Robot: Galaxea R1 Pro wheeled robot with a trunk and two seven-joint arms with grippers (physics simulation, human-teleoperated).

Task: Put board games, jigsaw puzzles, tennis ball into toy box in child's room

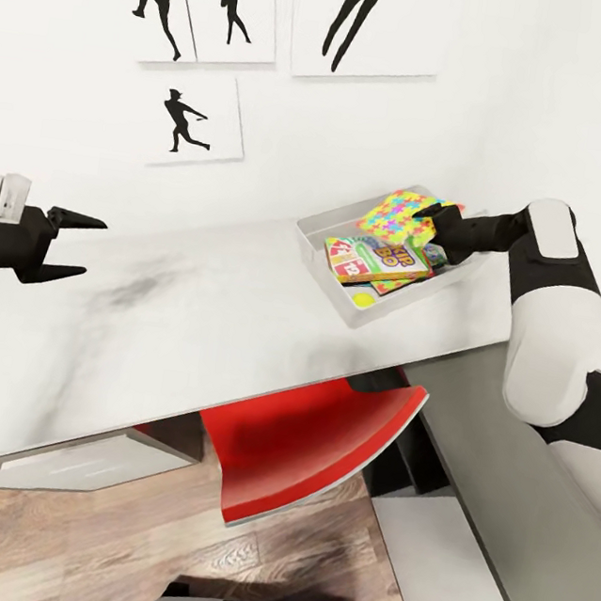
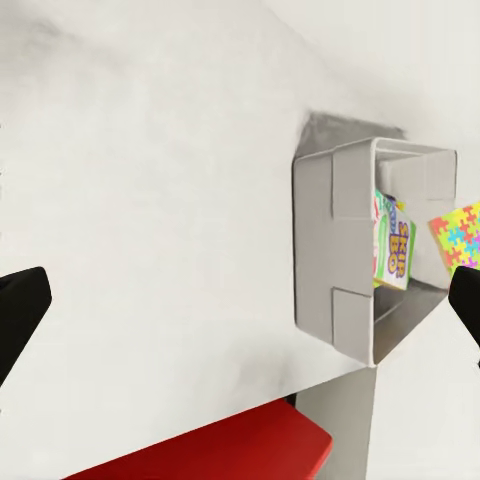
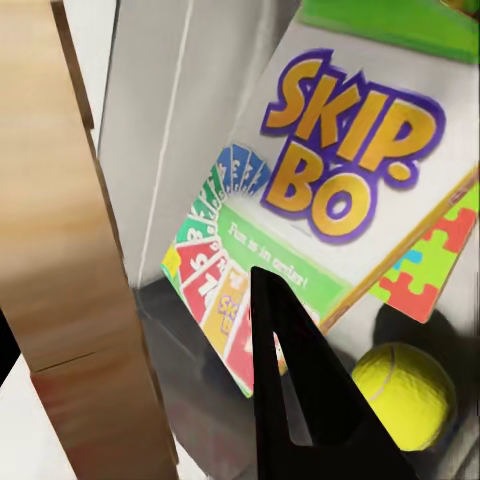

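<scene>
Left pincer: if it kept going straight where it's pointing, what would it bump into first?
Probably the toy box. The open left pincer points along the bare table toward it, though it may sit high enough to pass over the rim.

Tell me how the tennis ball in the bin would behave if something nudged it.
The tennis ball is round, so it would probably roll at a light touch. It lies low in the bin beside the Skip-Bo box, so the bin's walls would likely stop it soon. It looks small, probably light.
</scene>
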